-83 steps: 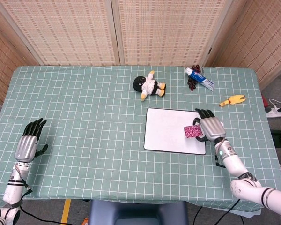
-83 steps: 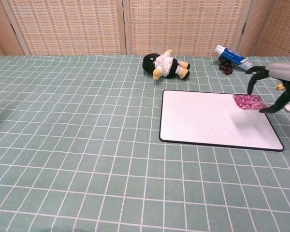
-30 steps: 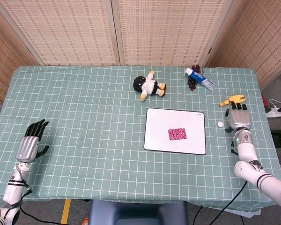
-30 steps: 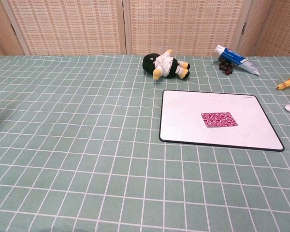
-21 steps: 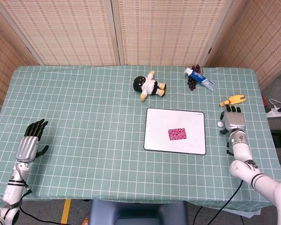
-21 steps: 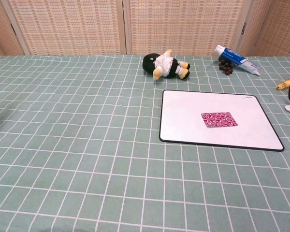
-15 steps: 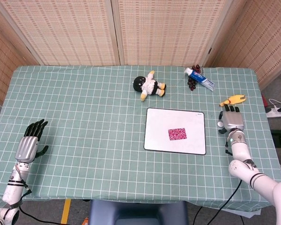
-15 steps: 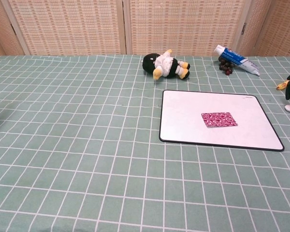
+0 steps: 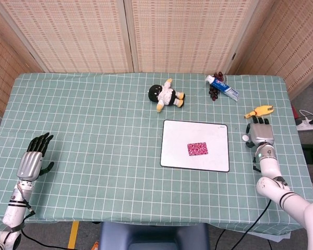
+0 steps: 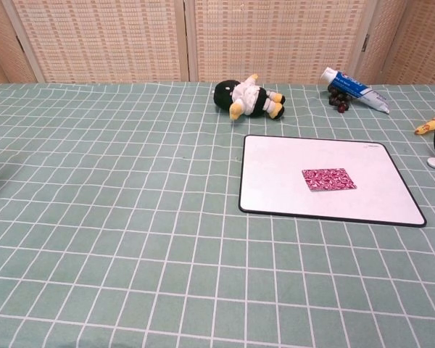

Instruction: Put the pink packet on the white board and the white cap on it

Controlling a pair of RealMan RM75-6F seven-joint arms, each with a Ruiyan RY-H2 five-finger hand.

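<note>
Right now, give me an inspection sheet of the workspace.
Surface: table under green checked cloth.
Job's things: pink packet lies on white board; white cap on the cloth, off the board.
Clutter: plush doll, toothpaste tube, dark grapes, yellow toy.
Hands: right hand beside the cap, holding nothing; left hand idle, fingers apart.
Cables: power strip and cords on the floor.
Surroundings: woven screens.

A robot test room: a table [image 9: 94, 156] with a green checked cloth, woven screens [image 9: 146, 31] at the far side, cables [image 9: 309, 122] on the floor at right
</note>
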